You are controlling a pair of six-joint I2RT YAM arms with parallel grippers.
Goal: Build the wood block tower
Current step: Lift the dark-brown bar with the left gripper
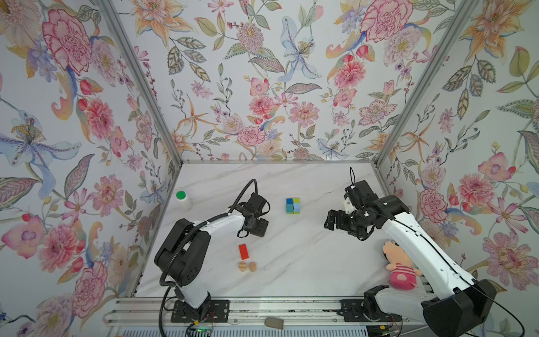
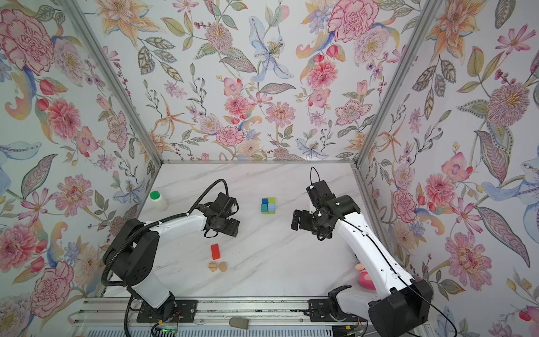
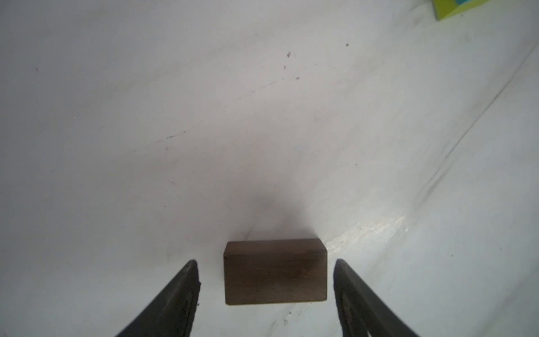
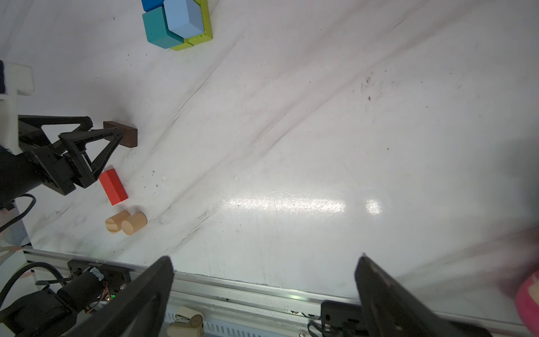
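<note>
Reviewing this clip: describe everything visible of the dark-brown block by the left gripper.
The dark-brown block is a plain oblong of what looks like stained wood, flat-faced and sharp-edged. It rests on the white marbled table, casting a soft shadow. The left gripper straddles it, jaws open, with a gap on each side in the left wrist view, so only the table seems to touch it. It lies apart from the red block. In both top views the gripper hides it.

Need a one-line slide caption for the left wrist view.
Open left gripper, fingers flanking a dark-brown oblong block on the white tabletop without touching it; lime-green block farther off.
</note>
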